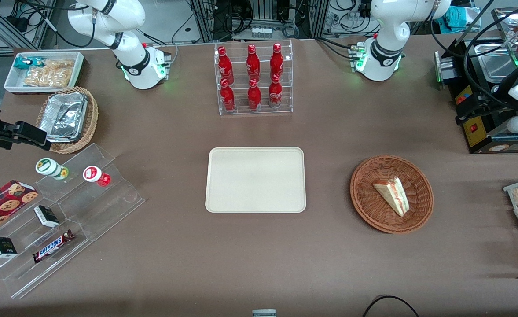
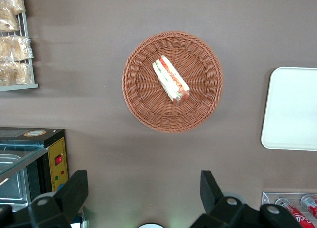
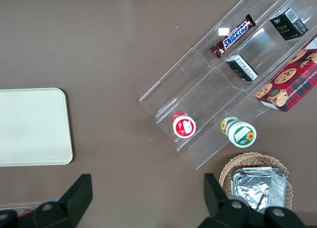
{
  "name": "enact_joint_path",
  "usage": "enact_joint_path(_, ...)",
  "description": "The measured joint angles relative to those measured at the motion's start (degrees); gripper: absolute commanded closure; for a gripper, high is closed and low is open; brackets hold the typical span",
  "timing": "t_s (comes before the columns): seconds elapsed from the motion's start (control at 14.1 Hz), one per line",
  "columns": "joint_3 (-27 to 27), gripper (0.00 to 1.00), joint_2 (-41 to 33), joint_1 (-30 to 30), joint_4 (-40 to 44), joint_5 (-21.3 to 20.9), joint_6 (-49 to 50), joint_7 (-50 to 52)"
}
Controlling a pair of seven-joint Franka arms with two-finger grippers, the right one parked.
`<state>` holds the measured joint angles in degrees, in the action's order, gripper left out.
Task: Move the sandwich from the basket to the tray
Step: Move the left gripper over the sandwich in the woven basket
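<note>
A: So, from the front, where does everything sit?

B: 1 sandwich (image 1: 393, 194) lies in the basket (image 1: 366, 200), which sits on the table (image 1: 259, 259) toward the working arm's end. Toward the table's middle, apart from the basket, the tray (image 1: 255, 179) carries nothing. A rack of 6 red bottles (image 1: 253, 78) stands farther from the camera than the tray.

A: And the left wrist view?

B: It looks straight down. The gripper (image 2: 143, 188) hangs high above bare table just off the basket's rim (image 2: 168, 126), released, its 2 fingers (image 2: 74, 191) spread wide and holding nothing. The wedge rests at an angle across the basket's floor.

A: Which step, then?

B: I judge the approach: nothing grasped yet. Next it must centre over the sandwich, align the fingers across the wedge's narrow width, then descend.
</note>
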<state>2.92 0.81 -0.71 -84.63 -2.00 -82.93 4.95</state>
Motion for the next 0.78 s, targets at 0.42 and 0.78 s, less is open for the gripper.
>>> enact_joint_path(0.42, -0.02, 0.0, 0.11, 0.0, -0.03, 0.15, 0.1, 0.0)
enact_joint_path(0.78, -0.15, 0.0, 3.08, 0.03, -3.91, 0.46, 0.28, 2.38)
